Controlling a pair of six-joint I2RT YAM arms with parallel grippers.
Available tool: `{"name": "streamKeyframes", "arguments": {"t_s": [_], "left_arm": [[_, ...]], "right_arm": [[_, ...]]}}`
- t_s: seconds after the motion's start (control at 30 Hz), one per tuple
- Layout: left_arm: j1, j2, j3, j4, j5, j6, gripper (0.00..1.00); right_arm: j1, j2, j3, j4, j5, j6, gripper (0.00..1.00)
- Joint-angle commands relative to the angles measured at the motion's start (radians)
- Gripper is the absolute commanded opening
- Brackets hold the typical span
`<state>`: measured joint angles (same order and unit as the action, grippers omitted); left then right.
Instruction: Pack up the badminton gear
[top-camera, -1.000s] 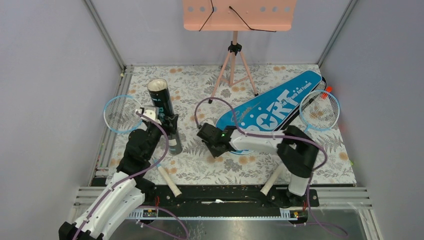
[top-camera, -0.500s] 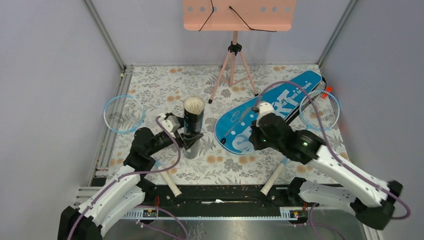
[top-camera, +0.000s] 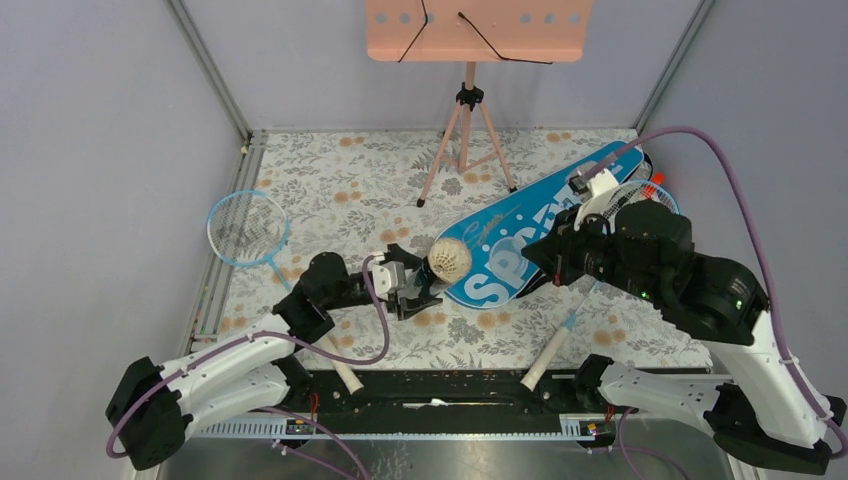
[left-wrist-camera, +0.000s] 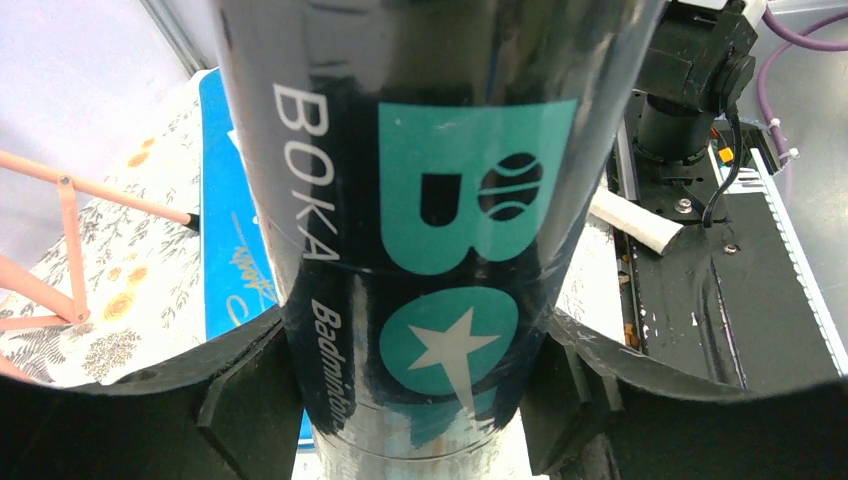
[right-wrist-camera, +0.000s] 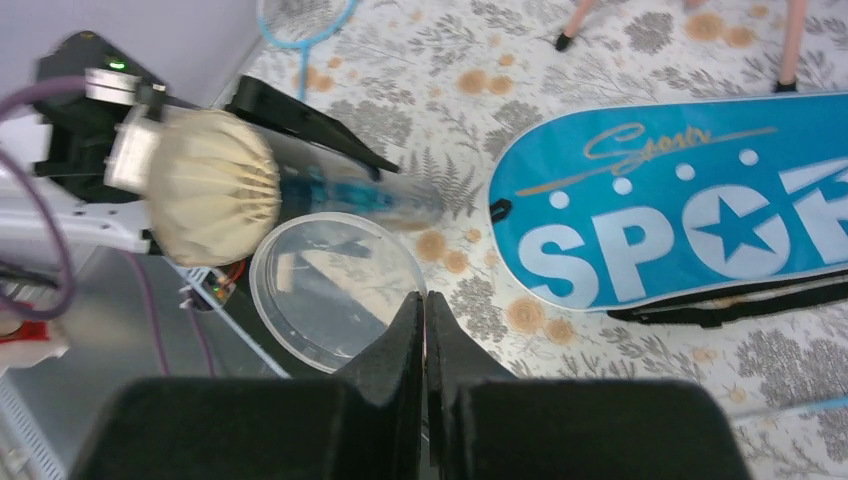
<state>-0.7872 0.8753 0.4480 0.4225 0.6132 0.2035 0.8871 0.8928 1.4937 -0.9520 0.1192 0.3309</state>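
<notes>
A black tube (left-wrist-camera: 430, 150) with teal lettering is clamped low down between my left gripper's (left-wrist-camera: 420, 400) jaws. It leans rightward over the mat in the top view, and the white shuttlecocks (top-camera: 450, 260) fill its open mouth. My right gripper (right-wrist-camera: 424, 300) is shut on the rim of a clear round lid (right-wrist-camera: 335, 290), held above and to the right of the tube's (right-wrist-camera: 340, 185) mouth. The blue bag (top-camera: 520, 240) lettered SPORT lies flat under the right arm. One racket (top-camera: 247, 228) lies at the left. The other racket's head (top-camera: 650, 195) is mostly hidden behind the right arm.
The pink tripod stand (top-camera: 468, 120) stands at the back centre, its legs on the flowered mat (top-camera: 330, 170). Both white racket handles (top-camera: 545, 360) reach the black rail at the near edge. Grey walls close in the left and right sides.
The left arm carried the tube from the left toward the centre and tipped it rightward. The right arm rose from the mat and swung right over the bag, jaws staying shut.
</notes>
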Motion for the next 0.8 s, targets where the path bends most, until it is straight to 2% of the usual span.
{"name": "streamKeyframes", "arguments": {"t_s": [0.0,0.27,0.77], "left_arm": [[-0.028,0.041,0.054,-0.043,-0.053,0.05,0.0],[-0.059,0.094,0.092,-0.086,-0.091,0.059,0.0],[-0.081,0.098,0.099,-0.117,-0.109,0.089,0.0]], "right_arm": [[-0.004,0.09,0.159,-0.093,-0.13,-0.05,0.0],[-0.004,0.271,0.323,-0.17,-0.204,-0.067,0.0],[-0.004,0.355,0.401,-0.186,-0.236,-0.071,0.0]]}}
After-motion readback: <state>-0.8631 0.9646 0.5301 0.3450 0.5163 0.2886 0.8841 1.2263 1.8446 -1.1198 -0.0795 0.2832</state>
